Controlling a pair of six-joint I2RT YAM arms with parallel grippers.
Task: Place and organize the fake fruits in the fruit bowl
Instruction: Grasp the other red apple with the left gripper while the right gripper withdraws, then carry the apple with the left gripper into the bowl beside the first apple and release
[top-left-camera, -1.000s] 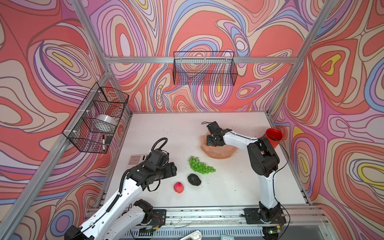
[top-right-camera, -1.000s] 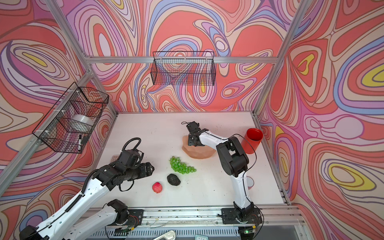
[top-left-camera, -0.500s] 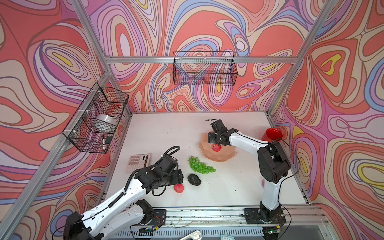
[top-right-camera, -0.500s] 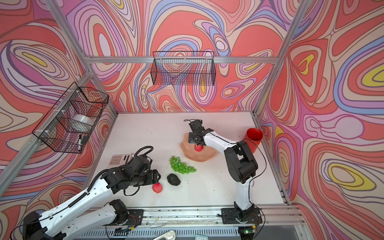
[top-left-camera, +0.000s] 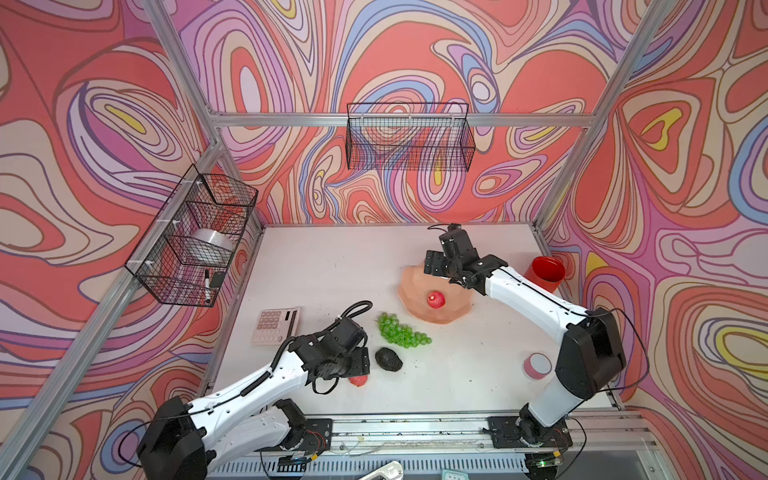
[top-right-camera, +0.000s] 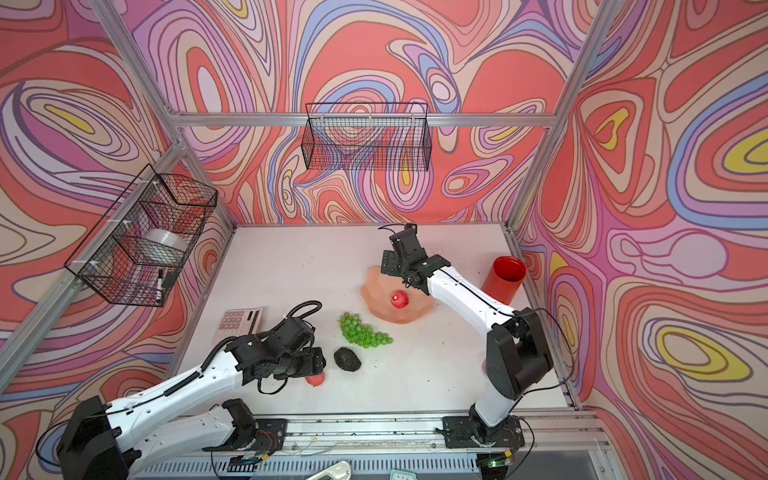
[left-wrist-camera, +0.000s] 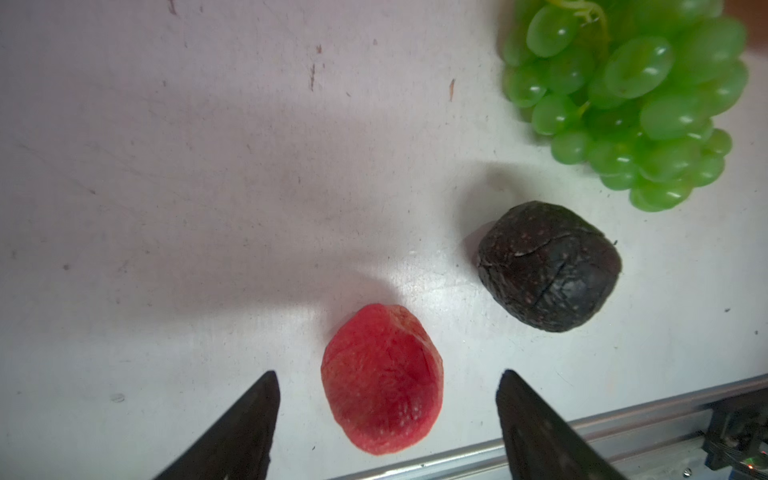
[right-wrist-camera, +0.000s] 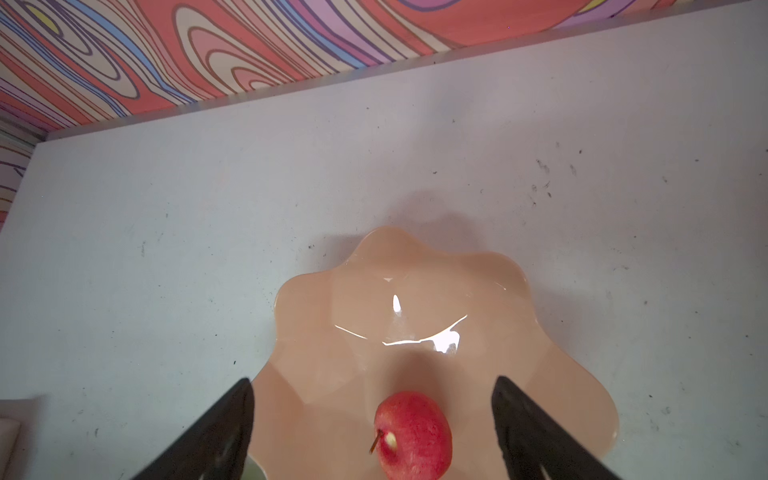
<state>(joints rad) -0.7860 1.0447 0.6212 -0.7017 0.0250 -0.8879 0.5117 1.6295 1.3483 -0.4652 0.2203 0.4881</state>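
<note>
Left pincer (left-wrist-camera: 386, 374) hangs spread over a red apple (left-wrist-camera: 382, 378) on the tabletop (left-wrist-camera: 208, 187), with the avocado (left-wrist-camera: 548, 266) just beside it and the green grapes (left-wrist-camera: 631, 99) beyond. The right pincer (right-wrist-camera: 372, 379), also spread, hangs above the fruit bowl (right-wrist-camera: 415, 291), which holds a second apple (right-wrist-camera: 411, 434). The left should probably drop straight down, straddle the apple's widest part, stay clear of the avocado, then close.

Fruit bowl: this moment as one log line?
bowl: one apple; table: second apple, avocado, grapes; left gripper: open, at second apple; right gripper: open, above bowl

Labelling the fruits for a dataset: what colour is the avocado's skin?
Nearly black with pale specks; the avocado shows best in the left wrist view.
</note>
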